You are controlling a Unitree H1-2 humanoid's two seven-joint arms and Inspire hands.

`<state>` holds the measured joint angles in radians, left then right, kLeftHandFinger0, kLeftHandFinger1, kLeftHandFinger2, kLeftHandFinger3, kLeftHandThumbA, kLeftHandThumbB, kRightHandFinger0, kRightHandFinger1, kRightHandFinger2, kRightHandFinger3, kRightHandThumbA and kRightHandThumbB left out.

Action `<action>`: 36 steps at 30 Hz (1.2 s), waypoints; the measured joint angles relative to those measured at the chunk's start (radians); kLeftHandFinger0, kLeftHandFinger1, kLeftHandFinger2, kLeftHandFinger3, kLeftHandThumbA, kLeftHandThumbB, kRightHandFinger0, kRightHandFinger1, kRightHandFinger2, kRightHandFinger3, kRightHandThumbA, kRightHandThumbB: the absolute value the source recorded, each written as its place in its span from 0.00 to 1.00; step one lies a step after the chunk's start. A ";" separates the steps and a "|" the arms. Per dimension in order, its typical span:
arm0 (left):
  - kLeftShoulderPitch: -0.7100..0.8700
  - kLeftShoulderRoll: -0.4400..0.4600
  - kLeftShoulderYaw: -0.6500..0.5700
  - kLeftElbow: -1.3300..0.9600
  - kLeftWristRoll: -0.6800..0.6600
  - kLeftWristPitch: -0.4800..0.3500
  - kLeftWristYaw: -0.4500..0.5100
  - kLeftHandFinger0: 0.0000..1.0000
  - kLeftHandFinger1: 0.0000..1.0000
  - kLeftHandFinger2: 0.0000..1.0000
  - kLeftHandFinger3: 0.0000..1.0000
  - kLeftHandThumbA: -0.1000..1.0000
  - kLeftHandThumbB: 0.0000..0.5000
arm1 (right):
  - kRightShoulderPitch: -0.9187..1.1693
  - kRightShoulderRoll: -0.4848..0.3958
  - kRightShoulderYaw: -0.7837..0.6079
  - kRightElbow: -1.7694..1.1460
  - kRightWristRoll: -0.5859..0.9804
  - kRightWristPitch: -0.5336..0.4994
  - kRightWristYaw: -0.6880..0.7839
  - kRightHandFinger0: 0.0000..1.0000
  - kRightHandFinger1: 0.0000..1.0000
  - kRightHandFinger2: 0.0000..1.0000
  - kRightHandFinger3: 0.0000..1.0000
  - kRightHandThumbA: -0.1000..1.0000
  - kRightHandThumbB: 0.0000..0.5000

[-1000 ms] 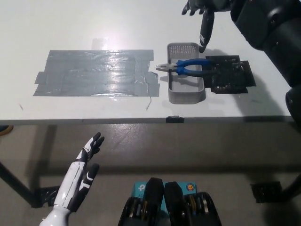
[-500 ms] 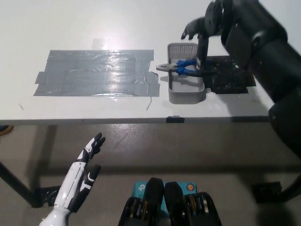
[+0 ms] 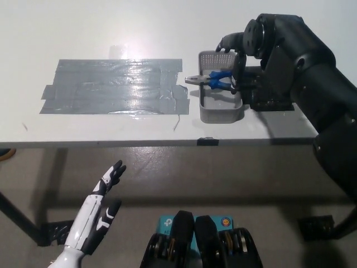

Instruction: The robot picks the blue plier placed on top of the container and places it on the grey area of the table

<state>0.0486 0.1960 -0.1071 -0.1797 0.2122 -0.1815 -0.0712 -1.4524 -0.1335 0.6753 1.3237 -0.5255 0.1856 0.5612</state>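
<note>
Pickup unfinished: black right hand (image 3: 237, 56), grip unclear, over blue-handled plier (image 3: 215, 80) atop grey mesh container (image 3: 220, 109); grey taped area (image 3: 114, 86) at nine o'clock awaits; white left hand (image 3: 97, 215) idles open.

A black mat (image 3: 273, 103) lies flat on the white tabletop (image 3: 83, 33), partly covered by the black right hand (image 3: 237, 61) and extending just below it.

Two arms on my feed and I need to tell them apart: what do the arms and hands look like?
The left hand is slim and white with black fingers and black palm patches. The right hand and arm are all black, bulky, with rounded glossy housings.
</note>
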 measured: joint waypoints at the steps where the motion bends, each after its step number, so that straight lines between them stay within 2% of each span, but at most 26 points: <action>1: 0.000 0.000 0.000 0.000 0.002 0.000 0.000 1.00 1.00 1.00 1.00 1.00 0.41 | 0.000 0.000 -0.001 0.001 0.000 -0.001 -0.005 1.00 1.00 1.00 1.00 1.00 0.65; 7: 0.001 0.000 0.000 0.000 0.006 0.000 -0.001 1.00 1.00 1.00 1.00 1.00 0.42 | 0.000 0.002 -0.013 0.005 -0.002 -0.003 -0.029 1.00 1.00 1.00 1.00 1.00 0.66; 12: 0.001 0.001 -0.001 -0.001 0.009 0.002 -0.010 1.00 1.00 1.00 1.00 1.00 0.44 | 0.000 0.010 -0.022 0.010 -0.004 -0.004 -0.040 1.00 1.00 1.00 1.00 1.00 0.73; 17: 0.001 0.001 0.000 -0.006 0.013 0.005 -0.015 1.00 1.00 1.00 1.00 1.00 0.44 | 0.000 0.020 -0.024 0.013 -0.006 -0.005 -0.045 1.00 1.00 1.00 1.00 1.00 0.68; 26: 0.001 0.003 0.000 -0.019 0.019 0.013 -0.017 1.00 1.00 1.00 1.00 1.00 0.40 | 0.000 0.035 -0.059 0.016 -0.004 -0.005 -0.049 1.00 1.00 1.00 1.00 0.98 0.66; 36: -0.001 0.007 0.000 -0.019 0.029 0.013 -0.017 1.00 1.00 1.00 1.00 1.00 0.42 | 0.002 0.042 -0.061 0.024 -0.004 -0.007 -0.051 1.00 1.00 1.00 1.00 0.99 0.61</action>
<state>0.0474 0.2027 -0.1074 -0.1992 0.2412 -0.1683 -0.0886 -1.4502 -0.0916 0.6141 1.3474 -0.5297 0.1791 0.5104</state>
